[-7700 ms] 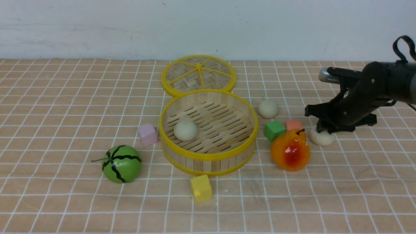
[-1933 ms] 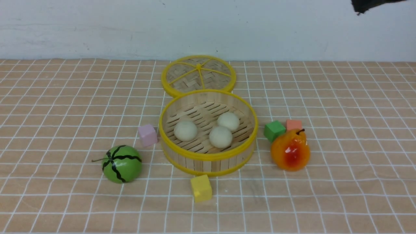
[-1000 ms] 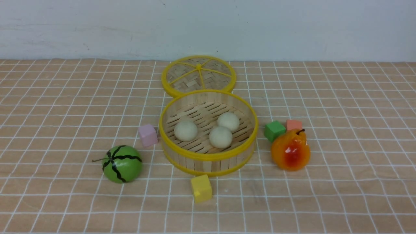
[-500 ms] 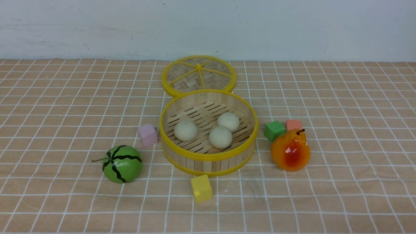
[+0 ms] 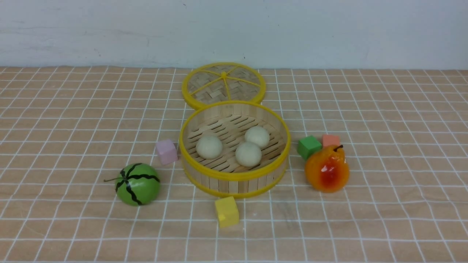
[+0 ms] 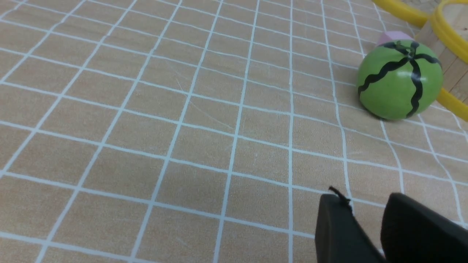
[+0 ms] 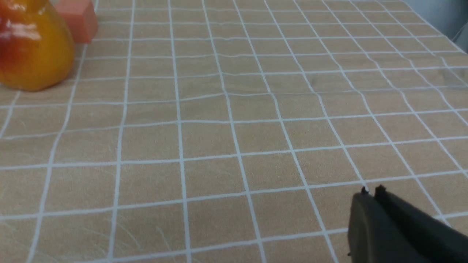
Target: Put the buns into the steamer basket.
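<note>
Front view: three buns lie in the basket, mid-tabletop; task judged complete, no further placing needed. Earlier, two buns lay outside and the right arm was over one.

Left wrist view: left gripper fingers parted, empty.

Right wrist view: right gripper fingers pressed together, empty.

Matte black, blunt-tipped jaws on left gripper and right gripper
</note>
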`<state>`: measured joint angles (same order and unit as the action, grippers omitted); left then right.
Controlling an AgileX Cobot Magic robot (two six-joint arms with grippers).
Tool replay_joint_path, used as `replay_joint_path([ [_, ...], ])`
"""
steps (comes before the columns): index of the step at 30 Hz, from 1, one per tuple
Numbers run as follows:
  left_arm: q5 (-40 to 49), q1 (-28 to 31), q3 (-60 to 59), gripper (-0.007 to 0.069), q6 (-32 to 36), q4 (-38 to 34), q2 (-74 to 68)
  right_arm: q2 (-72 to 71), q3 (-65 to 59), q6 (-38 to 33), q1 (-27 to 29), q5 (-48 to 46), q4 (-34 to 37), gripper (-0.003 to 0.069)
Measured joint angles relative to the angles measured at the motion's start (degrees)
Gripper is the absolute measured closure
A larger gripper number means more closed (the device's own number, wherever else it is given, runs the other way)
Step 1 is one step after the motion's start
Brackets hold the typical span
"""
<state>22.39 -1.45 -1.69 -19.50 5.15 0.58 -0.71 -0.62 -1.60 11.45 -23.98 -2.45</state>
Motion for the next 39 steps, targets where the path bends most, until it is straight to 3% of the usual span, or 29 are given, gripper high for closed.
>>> replay_joint_path([
  [39, 0.0, 0.0, 0.0, 0.0391, 0.0, 0.0, 0.0, 0.0, -0.13, 0.79, -0.06, 0.49, -1.1, 0.0608],
])
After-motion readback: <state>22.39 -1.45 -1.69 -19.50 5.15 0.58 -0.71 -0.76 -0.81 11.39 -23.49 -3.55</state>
